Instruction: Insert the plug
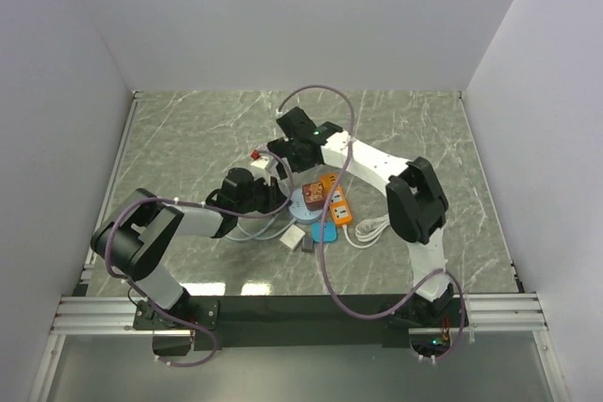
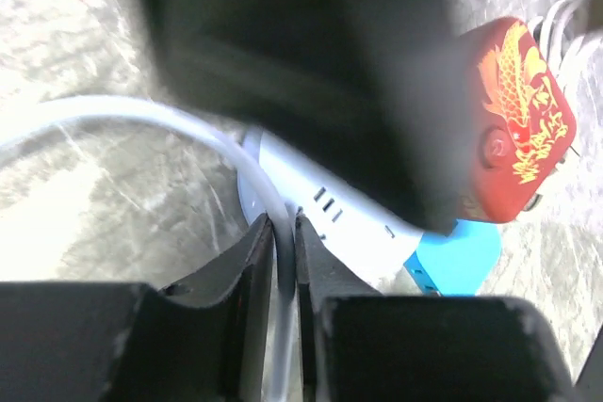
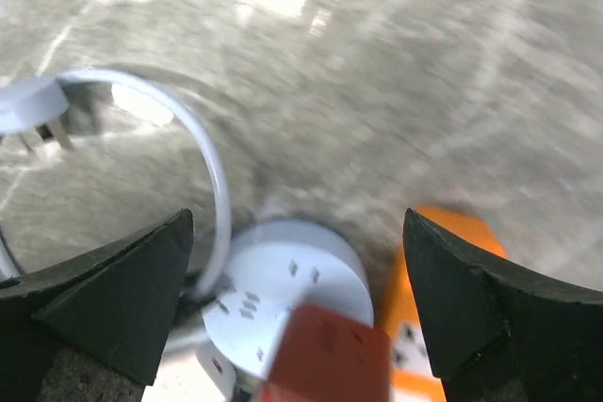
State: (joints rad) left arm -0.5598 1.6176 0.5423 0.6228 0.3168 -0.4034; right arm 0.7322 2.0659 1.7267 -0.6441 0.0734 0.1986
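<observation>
**A:** Where is the plug?

**B:** The white plug is held up by its cable above the marble table, well to the left of the round white socket as the right wrist camera sees it. Its prongs are bare and it sits in no outlet. Its white cable arcs from it round to the socket's left edge.

**A:** And the left gripper?

**B:** The left gripper is clenched on the cable just beside the socket's rim. The cable is pinched between the two black fingers.

**A:** The right one?

**B:** The right gripper is released, with its fingers spread wide. It hovers above the socket and grasps nothing.

**A:** What else is near the socket?

**B:** A red block with a gold dragon overlaps the socket's edge; I cannot tell whether it is plugged in. An orange power strip lies just to the socket's right. A blue piece shows beside the socket, below the red block.
</observation>
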